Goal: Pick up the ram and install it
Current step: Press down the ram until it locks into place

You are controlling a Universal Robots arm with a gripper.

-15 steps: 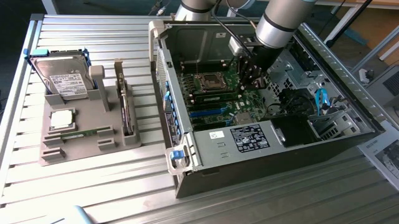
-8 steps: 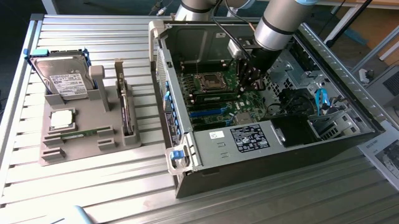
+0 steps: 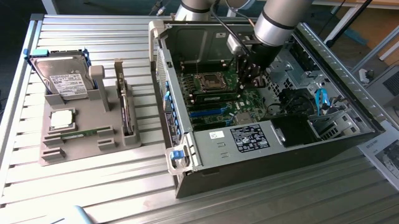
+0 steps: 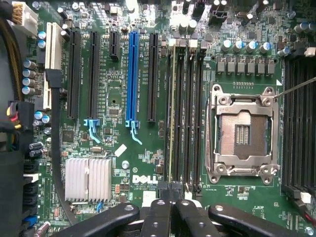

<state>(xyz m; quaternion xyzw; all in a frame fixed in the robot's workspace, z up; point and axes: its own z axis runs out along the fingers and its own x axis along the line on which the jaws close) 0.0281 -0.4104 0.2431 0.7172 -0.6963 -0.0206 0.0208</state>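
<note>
A slim green ram strip [image 3: 78,134] lies in a slot of the grey fixture [image 3: 87,149], at the exterior view's left. My gripper [image 3: 248,77] hangs inside the open computer case [image 3: 268,140], low over the motherboard [image 4: 118,98]. In the wrist view the gripper [image 4: 174,210] is shut, its black fingers [image 4: 157,217] pressed together with nothing visible between them. The fingertips sit at one end of the row of black memory slots [image 4: 190,113]. The slot furthest from the empty processor socket [image 4: 242,133] holds a strip with a pale green edge [image 4: 171,113].
The fixture also carries a hard drive [image 3: 62,81], a square silver processor chip [image 3: 61,119] and a dark expansion card [image 3: 128,114] standing on edge. Case walls, a silver-grey power supply [image 3: 293,130] and blue cables [image 3: 321,100] surround the gripper. The fixture and case rest on a slatted metal table [image 3: 93,186].
</note>
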